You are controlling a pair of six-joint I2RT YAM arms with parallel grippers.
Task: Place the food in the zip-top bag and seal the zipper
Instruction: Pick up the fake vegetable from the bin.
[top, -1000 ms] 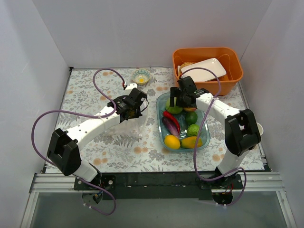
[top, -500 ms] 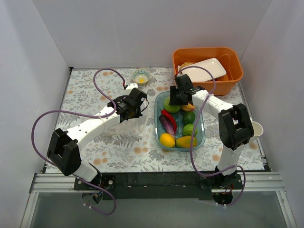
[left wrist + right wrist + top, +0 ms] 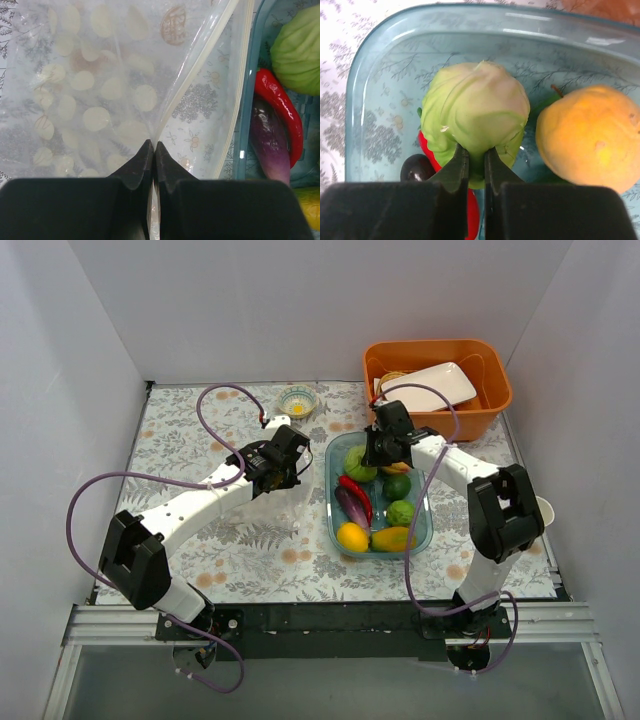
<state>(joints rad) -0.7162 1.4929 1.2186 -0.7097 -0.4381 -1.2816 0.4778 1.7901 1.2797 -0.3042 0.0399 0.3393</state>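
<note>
The clear zip-top bag point(image 3: 90, 85) is held up by its mouth edge left of the blue tray point(image 3: 248, 75). My left gripper point(image 3: 153, 147) is shut on its mouth edge, where the whitish zipper point(image 3: 200, 60) runs up and away. In the tray sit the green cabbage point(image 3: 475, 107), orange peach point(image 3: 590, 135), red chilli point(image 3: 358, 492), purple eggplant point(image 3: 352, 506), lemon point(image 3: 352, 536), mango point(image 3: 391, 538) and two limes point(image 3: 401, 512). My right gripper point(image 3: 474, 150) is over the tray's far end, its jaws shut on the near side of the cabbage point(image 3: 359, 462), which rests in the tray.
An orange bin point(image 3: 490, 410) holding a white plate point(image 3: 430, 385) stands at the back right. A small bowl point(image 3: 297, 401) sits at the back centre. A white cup point(image 3: 545, 510) is by the right arm's elbow.
My right gripper has closed from wide open onto the cabbage. The tray has shifted a little to the left. The left arm and bag have stayed put.
</note>
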